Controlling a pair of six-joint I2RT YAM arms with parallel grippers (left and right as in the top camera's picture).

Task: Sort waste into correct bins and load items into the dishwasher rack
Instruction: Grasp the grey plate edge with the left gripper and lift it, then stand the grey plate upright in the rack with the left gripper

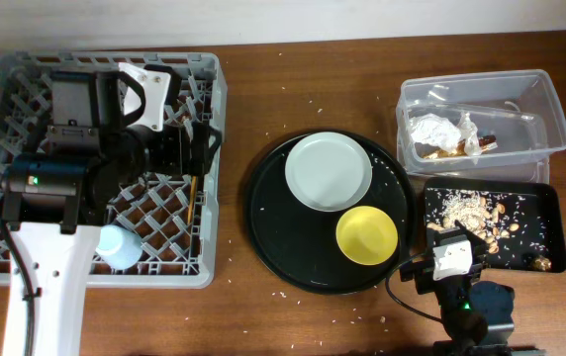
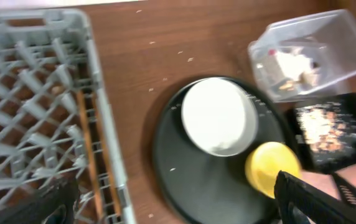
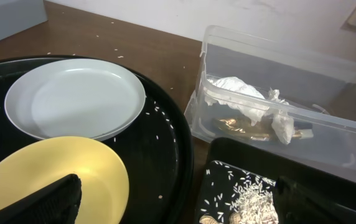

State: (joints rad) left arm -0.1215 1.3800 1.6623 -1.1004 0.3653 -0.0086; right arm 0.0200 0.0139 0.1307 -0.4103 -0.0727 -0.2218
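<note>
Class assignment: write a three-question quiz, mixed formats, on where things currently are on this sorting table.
1. True or false: the light-blue cup is in the dishwasher rack.
2. The crumpled tissue lies in: A the clear tub, B the black rectangular tray, C the dishwasher rack.
3. Fill in: beside the plate on the round tray sits a ____ bowl.
Key: 1 true; 2 A; 3 yellow.
</note>
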